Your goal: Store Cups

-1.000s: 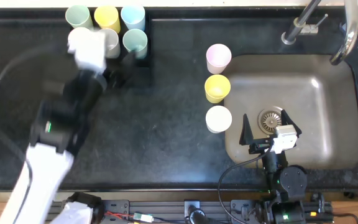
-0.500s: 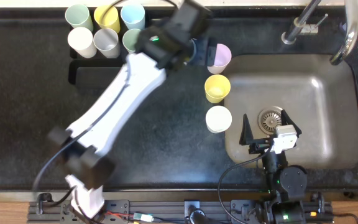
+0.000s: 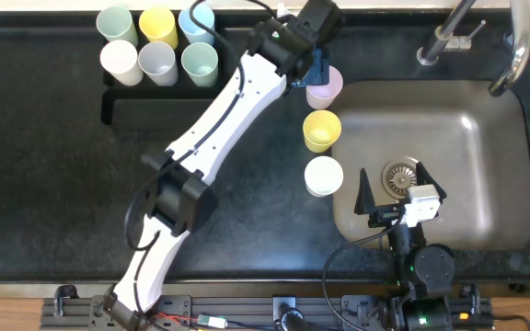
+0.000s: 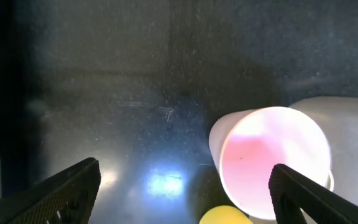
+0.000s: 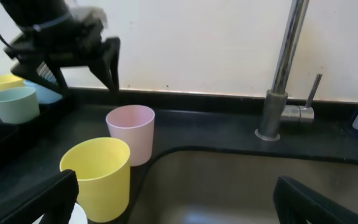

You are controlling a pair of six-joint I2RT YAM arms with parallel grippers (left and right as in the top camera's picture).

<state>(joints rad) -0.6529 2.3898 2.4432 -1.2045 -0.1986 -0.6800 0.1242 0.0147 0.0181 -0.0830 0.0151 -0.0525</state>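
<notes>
Seeing the left gripper (image 3: 313, 66) hanging at the upper centre of the top view, at the end of an arm running diagonally up from the lower left. Finding its fingers (image 4: 73, 186) spread wide and gripping nothing, with the pink cup (image 4: 272, 158) sitting below them, closer to one finger than the other and clear of both. Noting that pink cup standing upright and mouth-up on the dark counter (image 3: 247, 230), just left of the sink (image 3: 472, 184) and at its upper left corner.

Spotting the yellow cup (image 3: 321, 130) standing just below the pink one in the top view, and the white cup (image 3: 323, 175) just below that, all three lining up along the sink's left rim, close together. Not managing to tell whether they are touching.

Locating the black tray (image 3: 155, 110) at the upper left of the top view, holding six upright cups in two rows of three across its upper part: pale green, yellow and blue behind, two white and a green in front.

Seeing the right gripper (image 3: 392, 175) sitting at the lower right of the top view, over the sink near the drain, its fingers spread apart and holding nothing. Catching the faucet (image 5: 284, 68) rising at the upper right of the right wrist view.
</notes>
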